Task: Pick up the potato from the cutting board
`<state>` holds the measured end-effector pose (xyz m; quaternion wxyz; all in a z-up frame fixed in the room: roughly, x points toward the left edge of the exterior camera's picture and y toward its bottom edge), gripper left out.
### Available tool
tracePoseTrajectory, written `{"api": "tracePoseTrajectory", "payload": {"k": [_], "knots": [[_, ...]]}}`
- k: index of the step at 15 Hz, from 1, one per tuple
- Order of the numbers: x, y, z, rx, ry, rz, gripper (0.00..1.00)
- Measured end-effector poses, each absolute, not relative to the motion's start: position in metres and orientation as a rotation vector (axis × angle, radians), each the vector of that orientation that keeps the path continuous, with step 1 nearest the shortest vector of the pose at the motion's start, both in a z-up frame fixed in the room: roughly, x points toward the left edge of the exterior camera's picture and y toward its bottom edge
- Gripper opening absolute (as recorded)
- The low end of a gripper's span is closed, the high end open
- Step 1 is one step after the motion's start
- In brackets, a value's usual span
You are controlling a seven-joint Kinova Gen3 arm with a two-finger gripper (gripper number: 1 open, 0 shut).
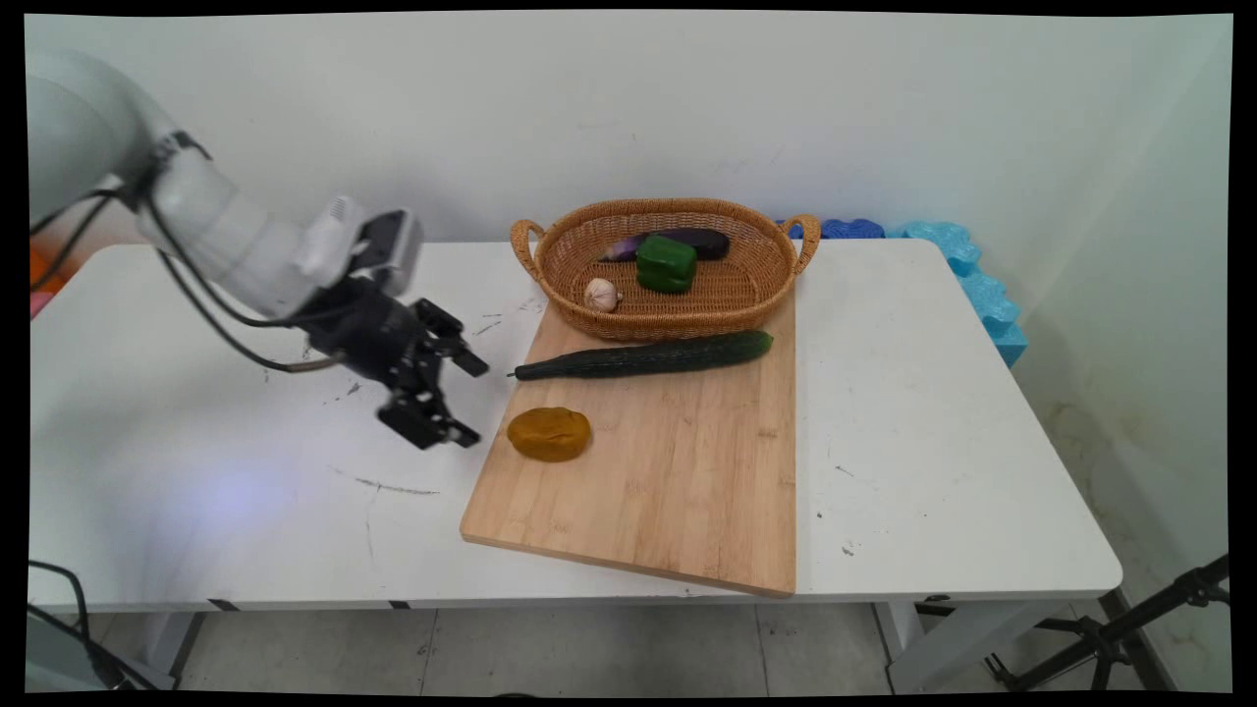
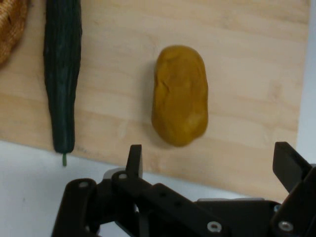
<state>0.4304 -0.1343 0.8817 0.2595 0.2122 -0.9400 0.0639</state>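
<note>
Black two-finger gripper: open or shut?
Open. The black two-finger gripper has its fingers spread wide, empty, facing the brownish-yellow potato on the wooden cutting board.

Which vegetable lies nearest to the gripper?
The brown potato on the cutting board, just right of the open gripper; the cucumber lies farther back.

just right of gripper (image 1: 473, 400): potato (image 1: 549, 433) on cutting board (image 1: 668, 471); behind it cucumber (image 1: 644, 356), then basket (image 1: 664, 267) holding garlic (image 1: 602, 294), pepper (image 1: 666, 263), eggplant (image 1: 678, 241).
</note>
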Motion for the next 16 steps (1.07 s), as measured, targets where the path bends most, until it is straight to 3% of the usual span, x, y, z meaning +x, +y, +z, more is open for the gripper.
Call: {"api": "tracePoseTrajectory", "payload": {"k": [16], "knots": [[0.332,-0.165,0.829,0.770,-2.606,0.227,1.00]]}}
